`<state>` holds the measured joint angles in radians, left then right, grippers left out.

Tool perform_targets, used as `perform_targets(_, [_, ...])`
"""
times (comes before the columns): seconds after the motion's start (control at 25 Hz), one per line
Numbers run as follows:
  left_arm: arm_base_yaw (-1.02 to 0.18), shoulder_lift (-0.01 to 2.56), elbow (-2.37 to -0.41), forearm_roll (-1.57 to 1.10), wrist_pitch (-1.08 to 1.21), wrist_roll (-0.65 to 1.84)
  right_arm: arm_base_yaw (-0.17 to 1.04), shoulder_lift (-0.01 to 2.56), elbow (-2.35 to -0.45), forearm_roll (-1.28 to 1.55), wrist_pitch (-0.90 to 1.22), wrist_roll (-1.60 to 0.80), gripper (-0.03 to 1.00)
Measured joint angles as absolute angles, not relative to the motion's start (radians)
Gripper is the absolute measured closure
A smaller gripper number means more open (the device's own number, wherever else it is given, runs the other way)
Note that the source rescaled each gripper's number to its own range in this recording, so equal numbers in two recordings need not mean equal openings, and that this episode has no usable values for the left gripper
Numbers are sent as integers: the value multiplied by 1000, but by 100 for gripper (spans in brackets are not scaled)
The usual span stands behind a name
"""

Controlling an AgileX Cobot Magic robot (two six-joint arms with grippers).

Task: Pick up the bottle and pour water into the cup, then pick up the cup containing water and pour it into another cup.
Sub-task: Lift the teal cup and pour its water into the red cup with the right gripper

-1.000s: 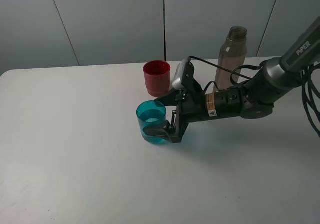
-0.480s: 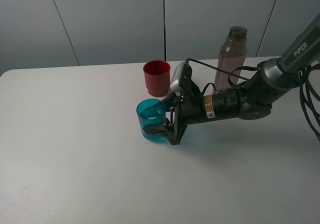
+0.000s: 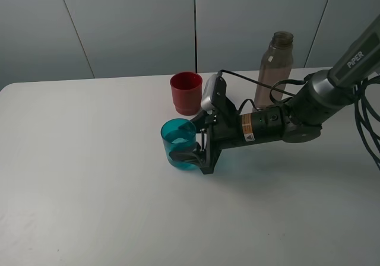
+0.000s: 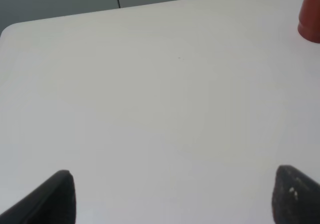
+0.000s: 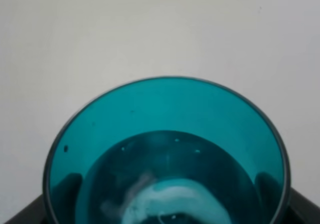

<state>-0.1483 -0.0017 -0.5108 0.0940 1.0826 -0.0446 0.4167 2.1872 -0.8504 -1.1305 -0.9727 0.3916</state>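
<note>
The teal see-through cup point(image 3: 178, 138) stands mid-table with water in it. My right gripper point(image 3: 185, 142) reaches in from the right, lying low, shut on the cup with one finger on each side. In the right wrist view the cup point(image 5: 165, 149) fills the picture, and the dark fingers point(image 5: 67, 191) show through its walls. The dark-red cup point(image 3: 186, 92) stands just behind it, upright. The smoky bottle point(image 3: 274, 70) stands upright at the back right, behind my right arm. My left gripper point(image 4: 177, 196) is open over bare table, with the red cup point(image 4: 311, 14) at the picture's edge.
The white table point(image 3: 89, 159) stretches wide to the left and front. A grey panelled wall point(image 3: 130, 22) rises behind its back edge. Black cables point(image 3: 368, 123) hang at the far right beside my right arm.
My right gripper's jaws have closed onto the teal cup. The cup and gripper have shifted a little to the left. The bottle and the red cup have not moved.
</note>
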Motion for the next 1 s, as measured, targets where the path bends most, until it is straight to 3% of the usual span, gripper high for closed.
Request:
perform_targets(0.72, [-148, -2, -511, 94, 1083, -45, 417, 1997, -849, -1135, -902, 628, 77])
perform_targets(1.0, [-148, -2, -511, 94, 1083, -45, 419, 1879, -849, -1143, -762, 756, 77])
